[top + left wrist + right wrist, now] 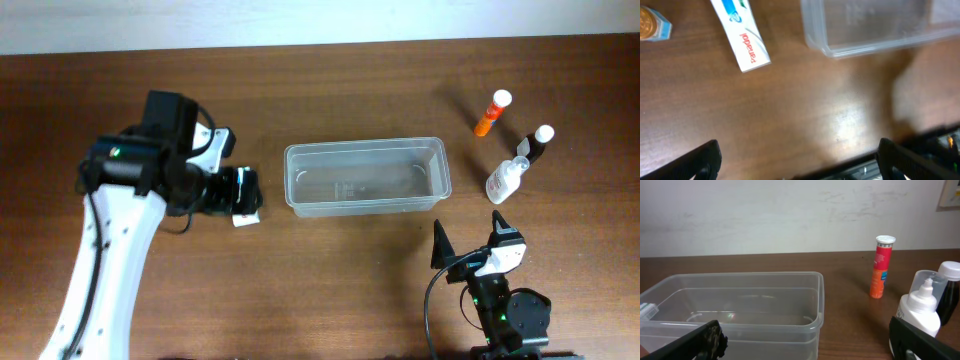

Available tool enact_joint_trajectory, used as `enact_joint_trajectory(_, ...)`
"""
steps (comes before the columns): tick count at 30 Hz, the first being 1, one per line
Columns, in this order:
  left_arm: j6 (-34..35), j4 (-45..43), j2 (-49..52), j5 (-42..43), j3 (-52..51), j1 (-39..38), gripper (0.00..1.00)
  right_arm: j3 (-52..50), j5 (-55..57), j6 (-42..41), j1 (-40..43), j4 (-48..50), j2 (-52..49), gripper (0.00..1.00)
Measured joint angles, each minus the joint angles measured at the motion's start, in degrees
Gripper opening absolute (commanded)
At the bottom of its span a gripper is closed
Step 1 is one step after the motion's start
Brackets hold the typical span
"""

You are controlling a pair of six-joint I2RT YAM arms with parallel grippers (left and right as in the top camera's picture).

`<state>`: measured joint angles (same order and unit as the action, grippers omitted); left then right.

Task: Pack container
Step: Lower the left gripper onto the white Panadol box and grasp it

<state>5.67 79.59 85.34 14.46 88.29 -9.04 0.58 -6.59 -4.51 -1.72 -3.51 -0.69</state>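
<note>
The container (366, 176), a long clear tub, stands empty at the table's middle. It also shows in the left wrist view (880, 25) and the right wrist view (740, 305). My left gripper (238, 192) is open and empty just left of the container, above a white toothpaste box (245, 218). In the left wrist view the box (742, 35) lies beyond the open fingers (800, 162). My right gripper (470, 240) is open and empty near the front edge, facing the container (810, 342).
An orange tube (492, 113), a dark bottle with a white cap (538, 145) and a white squeeze bottle (505, 180) stand right of the container. A small blue and orange box (652, 27) lies beside the toothpaste box.
</note>
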Motion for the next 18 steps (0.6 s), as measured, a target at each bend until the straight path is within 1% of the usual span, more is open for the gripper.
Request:
enact_joint_trajectory(3, 4.2, -2.6, 3.2, -2.7, 0.0, 0.0, 0.99, 0.0, 0.0, 0.0, 0.0, 0.0, 0.0, 0.98)
enact_joint_trajectory(7, 7.3, -5.2, 7.3, -5.1, 0.0, 0.0, 0.99, 0.0, 0.0, 0.0, 0.0, 0.0, 0.0, 0.98)
enact_joint_trajectory(11, 8.4, -6.0, 11.3, -7.4, 0.0, 0.0, 0.99, 0.0, 0.0, 0.0, 0.0, 0.0, 0.0, 0.98)
enact_joint_trajectory(18, 9.0, -8.9, 18.4, -8.9, 0.0, 0.0, 0.99, 0.0, 0.0, 0.0, 0.0, 0.0, 0.0, 0.98)
